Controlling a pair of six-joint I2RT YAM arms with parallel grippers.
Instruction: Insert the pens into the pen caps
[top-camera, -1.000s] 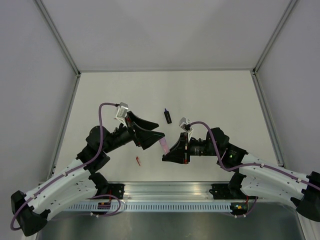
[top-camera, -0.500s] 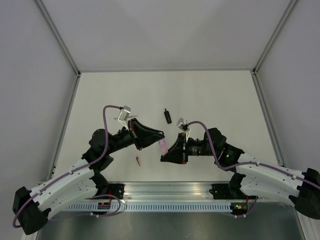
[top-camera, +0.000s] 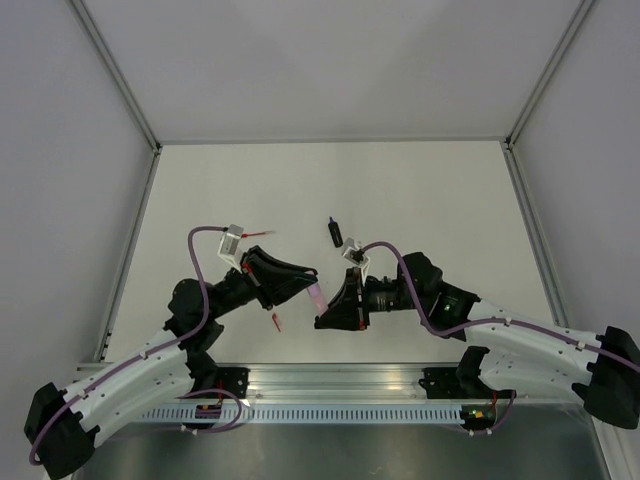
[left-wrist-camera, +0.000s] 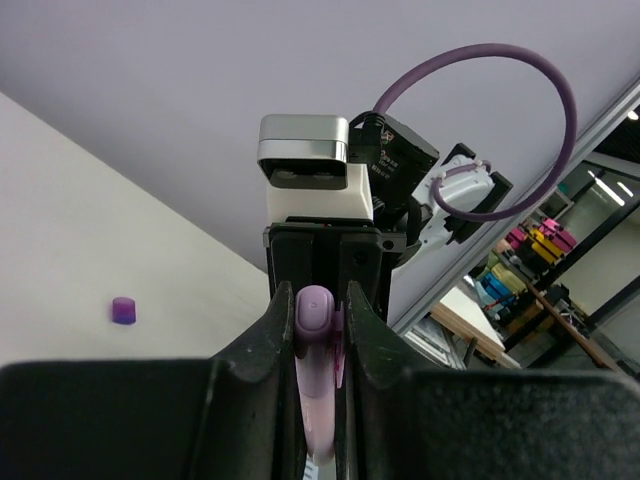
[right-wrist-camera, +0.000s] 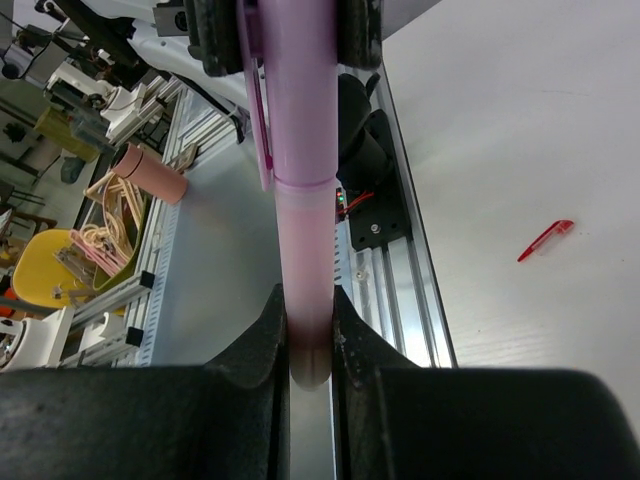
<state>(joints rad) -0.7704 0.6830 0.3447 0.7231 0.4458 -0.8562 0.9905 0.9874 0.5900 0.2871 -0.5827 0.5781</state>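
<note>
Together, left gripper (left-wrist-camera: 318, 322) and right gripper (right-wrist-camera: 308, 322) pinched the short pale-pink plastic marker (right-wrist-camera: 305, 230) — likely best released one end first.

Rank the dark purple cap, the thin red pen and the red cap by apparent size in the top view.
1. dark purple cap: thickest.
2. thin red pen: about as long, far thinner, so close.
3. red cap: clearly smallest.

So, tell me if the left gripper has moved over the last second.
Yes: the left gripper, shut on the pink marker, has shifted toward the near side, closer to the unmoved red cap.
</note>
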